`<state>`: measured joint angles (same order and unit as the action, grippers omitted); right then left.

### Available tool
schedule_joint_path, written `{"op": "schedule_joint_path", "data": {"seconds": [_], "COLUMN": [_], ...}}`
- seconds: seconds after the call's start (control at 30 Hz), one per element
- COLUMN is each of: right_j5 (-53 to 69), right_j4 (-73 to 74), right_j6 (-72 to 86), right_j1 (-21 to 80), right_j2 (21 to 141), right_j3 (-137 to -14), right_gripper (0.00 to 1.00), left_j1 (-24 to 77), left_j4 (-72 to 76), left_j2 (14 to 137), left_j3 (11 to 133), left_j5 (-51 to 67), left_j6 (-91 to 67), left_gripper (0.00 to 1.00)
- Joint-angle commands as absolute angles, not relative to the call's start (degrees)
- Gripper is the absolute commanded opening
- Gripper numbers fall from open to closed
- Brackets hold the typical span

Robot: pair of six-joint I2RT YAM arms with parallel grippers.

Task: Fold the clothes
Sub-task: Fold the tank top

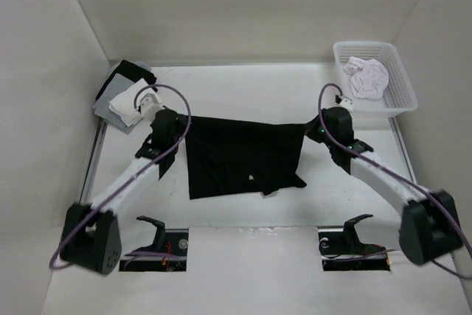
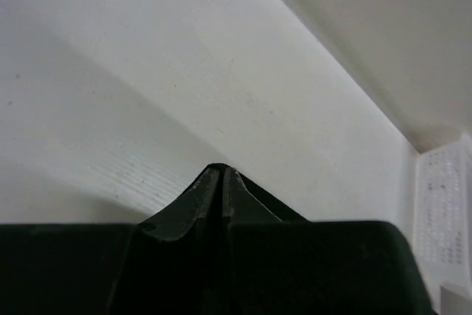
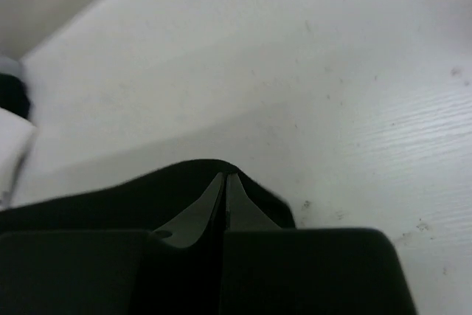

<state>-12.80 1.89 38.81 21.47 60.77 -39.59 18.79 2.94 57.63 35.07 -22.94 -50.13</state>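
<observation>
The shirt (image 1: 240, 156) is held up over mid-table (image 1: 243, 94), near hem rumpled, far edge stretched between the arms. The left gripper (image 1: 179, 120) is clenched on its far left corner and the right gripper (image 1: 311, 130) on its far right corner. Farther off are cloths (image 1: 122, 101) on the left and a basket (image 1: 404, 79) on the right.

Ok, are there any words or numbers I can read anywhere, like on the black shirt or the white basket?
None: no word, number, label or sign can be read in any view.
The plain black short-sleeved shirt shows no print.
The white plastic mesh basket shows no label.
The stack of small white, grey and black cloths shows no writing.
</observation>
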Motion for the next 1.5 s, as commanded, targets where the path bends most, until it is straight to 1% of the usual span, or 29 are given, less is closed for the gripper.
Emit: {"op": "schedule_joint_path", "data": {"seconds": [0.0, 0.1, 0.2, 0.33, 0.4, 0.47, 0.6, 0.73, 0.97, 1.1, 1.33, 1.47], "right_j5": [0.9, 3.2, 4.4, 5.9, 5.9, 6.1, 6.1, 5.7, 5.2, 5.1, 4.7, 2.6], "right_j4": [-12.9, -14.2, -13.7, -11.1, -9.5, -8.9, -9.4, -12.4, -19.6, -22.1, -22.2, -21.8], "right_j6": [39.6, 40.0, 40.3, 39.9, 39.3, 38.7, 38.1, 38.7, 42.3, 43.8, 44.7, 46.7], "right_j1": [17.5, 15.0, 13.1, 11.7, 11.3, 11.1, 11.3, 11.3, 11.4, 11.4, 11.4, 10.9], "right_j2": [73.3, 85.0, 94.5, 104.1, 106.6, 107.2, 103.6, 98.4, 88.5, 84.1, 79.1, 79.4], "right_j3": [-44.4, -52.0, -60.1, -70.6, -74.6, -76.0, -71.6, -61.8, -45.1, -38.2, -31.5, -28.8], "right_gripper": [0.00, 0.00, 0.00, 0.00, 0.00, 0.00, 0.01, 0.01, 0.00, 0.00, 0.00, 0.00], "left_j1": [17.3, 15.3, 13.1, 11.7, 11.2, 10.7, 10.2, 10.6, 10.5, 9.4, 8.6, 9.1], "left_j4": [19.8, 22.9, 22.7, 21.5, 21.5, 22.0, 24.6, 28.6, 31.8, 31.4, 28.2, 27.9], "left_j2": [72.9, 86.2, 95.0, 100.3, 101.5, 101.8, 98.2, 93.0, 79.1, 70.2, 61.4, 61.5], "left_j3": [42.2, 50.3, 58.2, 63.8, 64.9, 64.6, 58.3, 48.8, 32.0, 25.8, 18.9, 14.8], "left_j5": [-22.7, -20.6, -17.6, -16.6, -16.3, -14.9, -13.2, -11.1, -9.6, -8.4, -4.8, -5.0], "left_j6": [-50.2, -50.3, -50.8, -50.7, -50.9, -51.3, -54.0, -56.2, -58.0, -57.9, -57.2, -56.2], "left_gripper": [0.00, 0.00, 0.00, 0.00, 0.00, 0.00, 0.01, 0.01, 0.01, 0.01, 0.01, 0.03]}}
